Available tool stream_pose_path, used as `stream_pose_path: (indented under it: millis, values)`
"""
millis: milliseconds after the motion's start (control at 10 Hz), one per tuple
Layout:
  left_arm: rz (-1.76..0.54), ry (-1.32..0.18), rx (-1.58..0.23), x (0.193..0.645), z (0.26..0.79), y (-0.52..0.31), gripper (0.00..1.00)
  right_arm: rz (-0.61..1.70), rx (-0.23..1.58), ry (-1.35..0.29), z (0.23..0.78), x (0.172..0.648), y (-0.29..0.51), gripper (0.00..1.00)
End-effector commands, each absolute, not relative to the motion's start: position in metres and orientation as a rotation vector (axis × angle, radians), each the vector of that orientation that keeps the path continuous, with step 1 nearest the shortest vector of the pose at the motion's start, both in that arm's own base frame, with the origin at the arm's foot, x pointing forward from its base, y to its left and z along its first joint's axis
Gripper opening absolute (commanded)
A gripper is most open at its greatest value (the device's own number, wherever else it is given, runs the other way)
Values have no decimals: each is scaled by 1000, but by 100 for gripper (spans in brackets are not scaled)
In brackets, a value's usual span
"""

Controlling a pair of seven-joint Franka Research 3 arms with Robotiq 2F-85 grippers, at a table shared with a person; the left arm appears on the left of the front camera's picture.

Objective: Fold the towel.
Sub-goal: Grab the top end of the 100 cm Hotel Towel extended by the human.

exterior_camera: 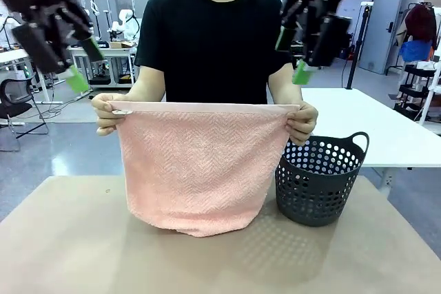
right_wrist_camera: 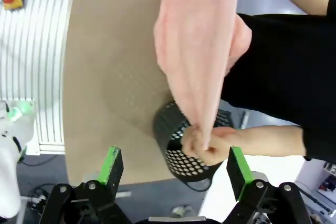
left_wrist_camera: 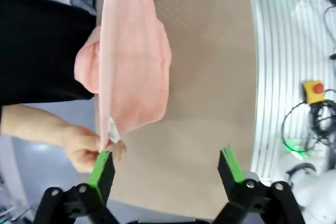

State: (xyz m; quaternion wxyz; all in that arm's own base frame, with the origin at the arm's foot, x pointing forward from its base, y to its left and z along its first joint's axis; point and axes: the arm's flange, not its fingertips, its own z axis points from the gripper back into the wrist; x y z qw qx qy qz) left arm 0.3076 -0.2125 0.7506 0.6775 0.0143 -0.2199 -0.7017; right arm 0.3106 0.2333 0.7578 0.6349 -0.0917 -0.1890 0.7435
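Note:
A person in a black shirt holds the salmon-pink towel (exterior_camera: 196, 170) up by its two top corners, one in each hand; its lower edge rests on the brown table (exterior_camera: 69, 246). My left gripper (exterior_camera: 65, 60) hangs open, high at the upper left, above the person's hand. At the upper right my right gripper (exterior_camera: 293, 49) hangs open too, above the other hand. From the left wrist view the towel (left_wrist_camera: 134, 72) hangs ahead of my open left gripper (left_wrist_camera: 167, 169), a hand pinching its corner beside one finger. In the right wrist view the towel (right_wrist_camera: 202, 51) sits above my open right gripper (right_wrist_camera: 176, 163).
A dark perforated basket (exterior_camera: 318, 178) with handles stands on the table to the right of the towel, also seen as the basket (right_wrist_camera: 176, 135) beneath the person's hand. A white table (exterior_camera: 386, 129) lies behind at the right. An office chair and benches sit far left.

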Motion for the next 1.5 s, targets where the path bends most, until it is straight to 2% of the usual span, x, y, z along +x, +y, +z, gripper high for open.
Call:
stream_pose_path:
  millis: [0, 200, 600, 1100, 1400]
  values:
    - [-1562, -448, 108, 328, 761, -236, 100, 1653, -286, -403, 765, 327, 251, 100]
    - [-1581, -444, 191, 344, 752, -258, 100, 1643, -233, -397, 758, 347, 256, 100]
    - [-1548, -465, 207, 381, 738, -258, 100, 1619, -215, -404, 744, 373, 248, 100]
    - [-1538, -412, 111, 440, 693, -259, 100, 1597, -186, -383, 690, 420, 239, 100]
    - [-1543, -369, 76, 455, 664, -250, 100, 1574, -114, -351, 652, 440, 232, 100]
